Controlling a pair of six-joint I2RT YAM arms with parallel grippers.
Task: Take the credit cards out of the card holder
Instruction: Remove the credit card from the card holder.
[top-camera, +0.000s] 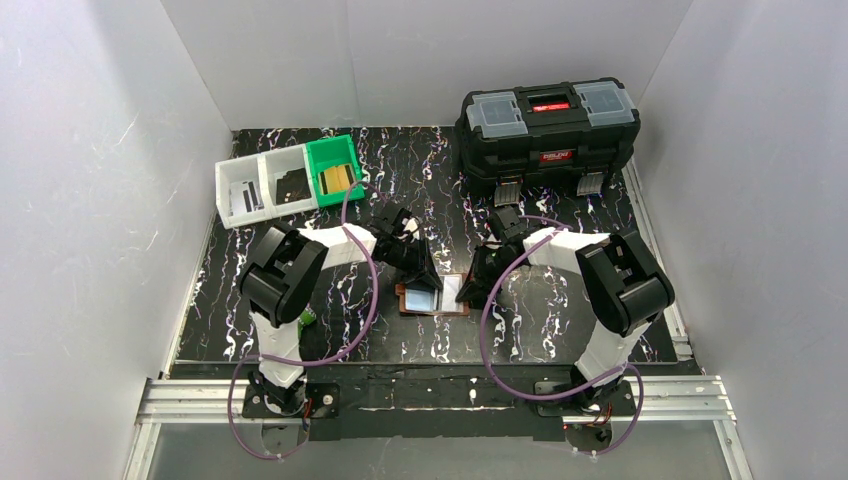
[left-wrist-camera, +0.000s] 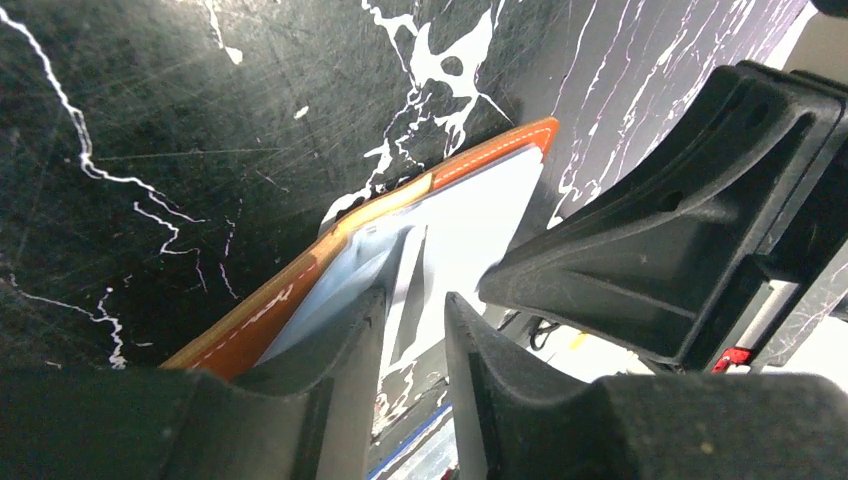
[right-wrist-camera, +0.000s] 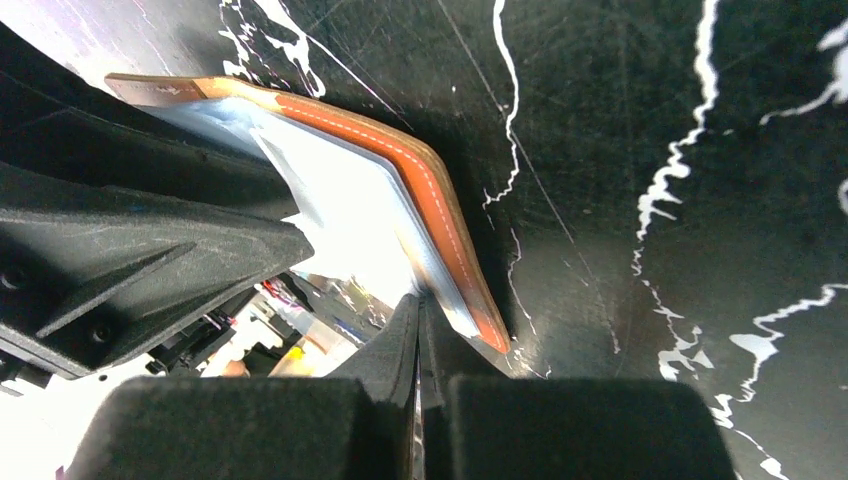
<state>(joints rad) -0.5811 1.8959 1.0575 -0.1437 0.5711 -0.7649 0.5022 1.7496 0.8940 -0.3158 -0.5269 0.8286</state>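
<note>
While the green bin (top-camera: 313, 172) holds perhaps a yellowish card (top-camera: 338, 178), the right gripper (right-wrist-camera: 420, 300) pinches the card holder (right-wrist-camera: 440, 200) at 3 o'clock; the left gripper (left-wrist-camera: 412, 300), slightly parted, sits over the holder's middle.

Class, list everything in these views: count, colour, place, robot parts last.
table: one, black with white veining, under everything.
toolbox: one, black with grey lid panels, back right.
white bins: two, white, back left.
green bin: one, green, right of the white bins.
card holder: one, brown with pale grey-blue pockets, open at centre between the grippers.
credit cards: count cannot be told.
small green item: one, green, near left of the table.
cables: two, purple, along the arms.
left arm, right arm: white and black, near edge.
left gripper: black, fingers slightly apart over the card holder.
right gripper: black, fingers shut at the card holder's edge.
</note>
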